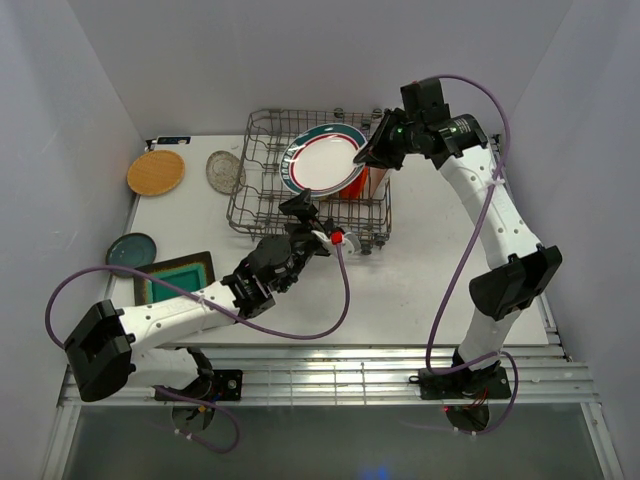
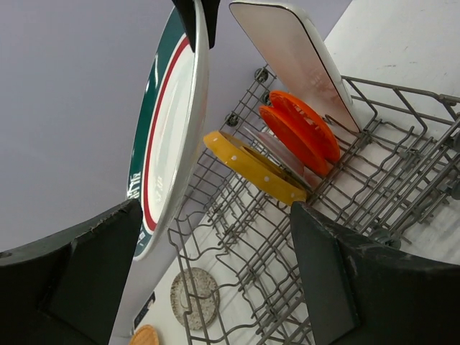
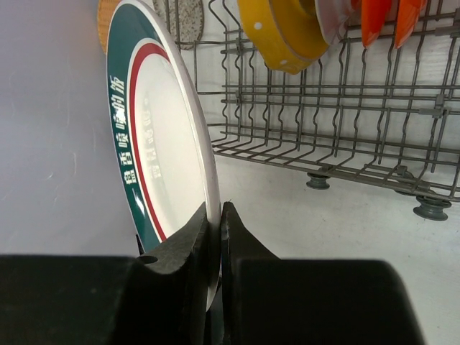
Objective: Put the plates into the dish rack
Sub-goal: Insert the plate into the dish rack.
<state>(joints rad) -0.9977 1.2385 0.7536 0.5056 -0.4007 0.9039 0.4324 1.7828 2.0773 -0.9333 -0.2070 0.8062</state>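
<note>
The dish rack (image 1: 258, 160), a grey wire basket with rows of upright tines, holds plates standing on edge at its right end: a yellow scalloped plate (image 2: 251, 167) with small pale dots, an orange-red plate (image 2: 302, 133) behind it, and a glossy white rectangular plate (image 2: 295, 57) leaning tallest.

The right gripper (image 3: 219, 208) pinches the rim of a round white plate (image 1: 322, 163) with green and red bands, holding it tilted, face largely up, over the rack. Whether its lower edge touches the wires cannot be told.

The left gripper (image 1: 312, 222) is spread wide and empty at the rack's near wall.

4 plates lie flat on the table left of the rack: a wooden plate (image 1: 156, 172), a speckled grey plate (image 1: 225, 171), a dark teal plate (image 1: 131, 250) and a square teal plate (image 1: 178, 278) with a brown rim.
</note>
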